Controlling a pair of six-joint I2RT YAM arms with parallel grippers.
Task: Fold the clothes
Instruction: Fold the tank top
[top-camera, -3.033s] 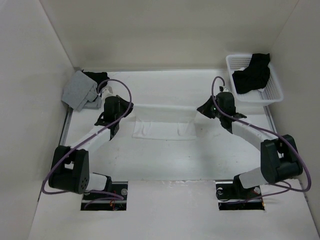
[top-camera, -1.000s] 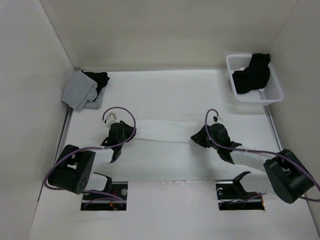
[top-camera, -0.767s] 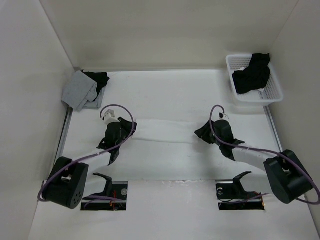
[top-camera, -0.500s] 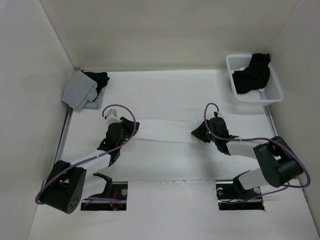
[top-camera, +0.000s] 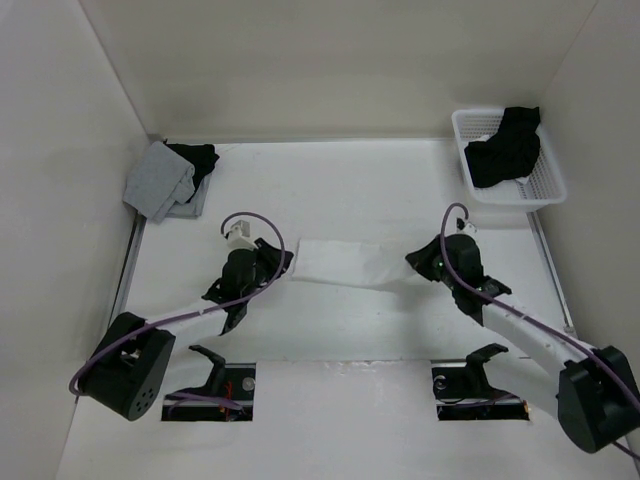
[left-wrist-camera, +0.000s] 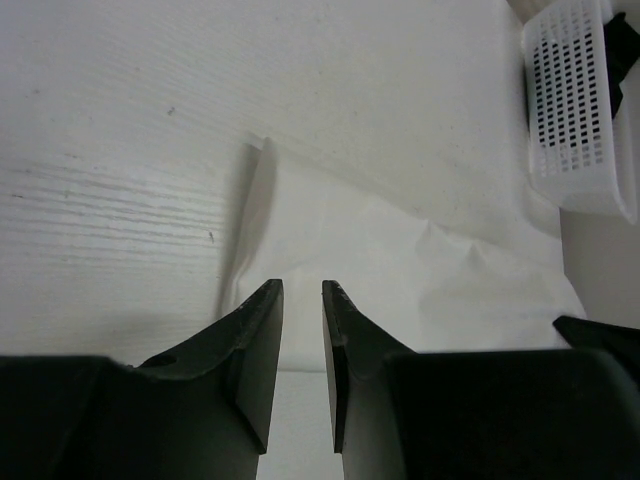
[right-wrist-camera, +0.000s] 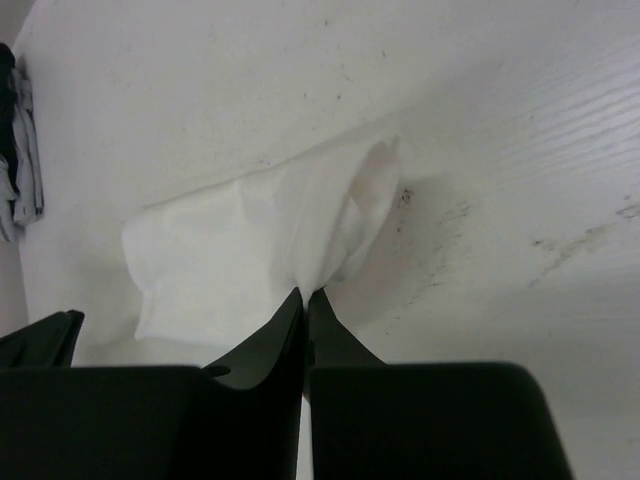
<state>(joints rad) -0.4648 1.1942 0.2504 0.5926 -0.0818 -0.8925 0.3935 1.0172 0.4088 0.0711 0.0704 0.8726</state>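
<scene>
The right gripper (right-wrist-camera: 305, 293) is pressed together, pinching a raised fold of the white garment (right-wrist-camera: 230, 245), which spreads out just ahead of its tips. The left gripper (left-wrist-camera: 300, 290) shows 2 fingers a narrow gap apart at the garment's edge; whether they pinch it I cannot tell. Far ahead to its right stands a white basket (left-wrist-camera: 575, 110).

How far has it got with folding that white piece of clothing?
Looks partly done: the white garment lies as a narrow, layered strip on the table. In hand: the right claw is pinched shut on its right end; the left claw sits at the other end, jaws slightly apart, and I cannot tell if it grips. Left, probably: folding the strip end to end into a compact bundle.
</scene>
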